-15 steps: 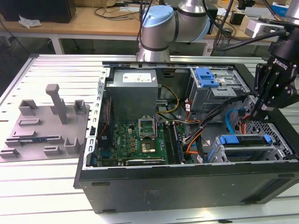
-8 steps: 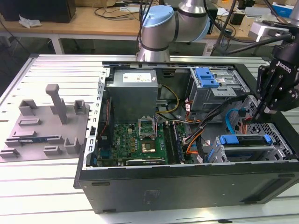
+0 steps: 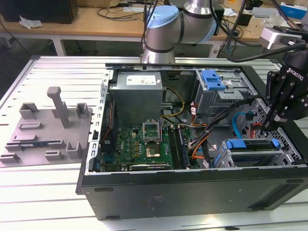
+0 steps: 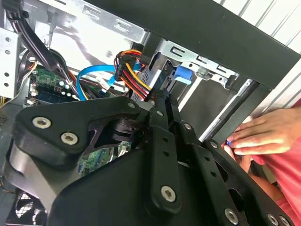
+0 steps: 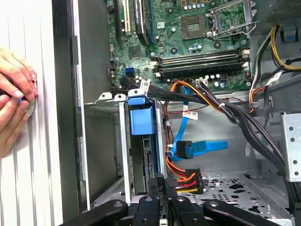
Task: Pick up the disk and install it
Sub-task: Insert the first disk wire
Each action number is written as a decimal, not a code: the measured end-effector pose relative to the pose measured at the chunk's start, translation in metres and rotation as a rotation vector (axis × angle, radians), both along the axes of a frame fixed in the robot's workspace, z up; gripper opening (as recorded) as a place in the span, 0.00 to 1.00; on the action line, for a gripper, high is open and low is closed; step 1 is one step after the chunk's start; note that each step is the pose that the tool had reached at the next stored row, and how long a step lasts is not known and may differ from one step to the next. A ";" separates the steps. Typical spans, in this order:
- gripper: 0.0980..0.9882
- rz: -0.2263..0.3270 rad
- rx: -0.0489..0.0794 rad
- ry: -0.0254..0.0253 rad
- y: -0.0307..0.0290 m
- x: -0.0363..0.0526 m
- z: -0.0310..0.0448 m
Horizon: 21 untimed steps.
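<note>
An open computer case (image 3: 183, 192) lies on its side on the ribbed metal tabletop (image 3: 43, 192), with the motherboard (image 3: 144, 142) towards the exterior view's left and the drive bays towards its right. The disk (image 3: 252, 144) sits on edge in the lower metal bay (image 3: 231, 159) at the case's near corner on the exterior view's right, and its blue carrier bracket runs along the top of the bay. The pincer (image 3: 271, 122) hangs from the arm just above the end of the disk that points to the exterior view's right, very close to the blue bracket; whether it touches cannot be told. In the first wrist view the pincer (image 5: 157, 183) has its fingers drawn together with no gap to speak of and nothing seen gripped between them, and the disk (image 5: 141, 117) lies straight ahead of the tips, in line with them, inside the bay's silver rails. In the second wrist view the pincer (image 4: 162, 101) points likewise towards the blue end of the disk (image 4: 181, 75). A blue data cable (image 5: 202, 147) and orange and red power leads (image 5: 186, 176) lie just beside the bay. A person's two hands hold a small thing with blue on it outside the case wall. A grey fixture plate (image 3: 43, 130) lies well apart, at the exterior view's left
</note>
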<state>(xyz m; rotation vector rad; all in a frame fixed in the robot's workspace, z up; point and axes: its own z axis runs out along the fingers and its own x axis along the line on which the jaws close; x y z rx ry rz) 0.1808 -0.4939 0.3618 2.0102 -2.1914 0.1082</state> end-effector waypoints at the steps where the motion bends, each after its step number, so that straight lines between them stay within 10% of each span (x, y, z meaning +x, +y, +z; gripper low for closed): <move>1: 0.08 0.003 0.008 0.0000 -0.0010 0.0000 -0.0004; 12: 0.08 0.010 0.083 -0.0001 -0.0255 0.0001 -0.0054; 17: 0.08 0.011 0.090 -0.0005 -0.0263 -0.0010 -0.0053; 21: 0.08 0.011 0.117 -0.0115 -0.0276 -0.0063 -0.0059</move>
